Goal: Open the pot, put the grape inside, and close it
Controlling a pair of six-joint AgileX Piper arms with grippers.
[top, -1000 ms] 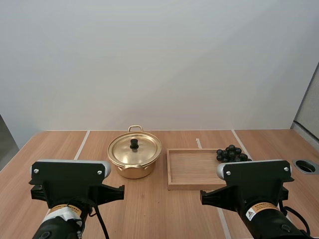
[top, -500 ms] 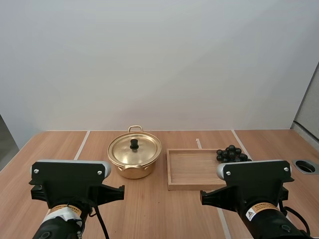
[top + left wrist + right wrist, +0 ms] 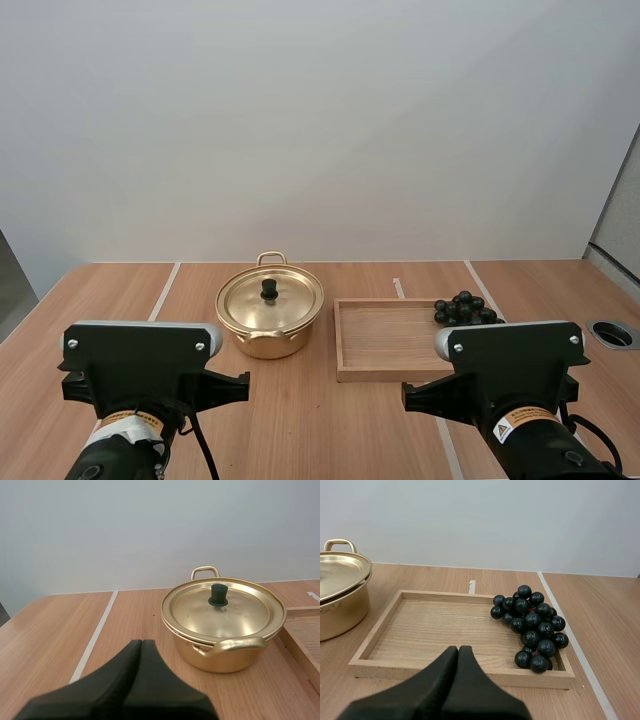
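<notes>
A gold pot (image 3: 270, 318) (image 3: 223, 630) stands on the wooden table, its lid (image 3: 223, 608) on with a black knob (image 3: 269, 289). To its right lies a wooden tray (image 3: 385, 340) (image 3: 435, 630) holding a bunch of dark grapes (image 3: 464, 308) (image 3: 532, 625) at its right end. My left gripper (image 3: 141, 645) is shut on nothing, held short of the pot and to its left. My right gripper (image 3: 458, 651) is shut too, just in front of the tray's near rim. Both arms' bases sit at the near edge of the high view.
White seam lines (image 3: 162, 292) run across the tabletop. A round metal-ringed hole (image 3: 612, 334) sits in the table at the far right. Bare wood lies left of the pot and in front of the tray.
</notes>
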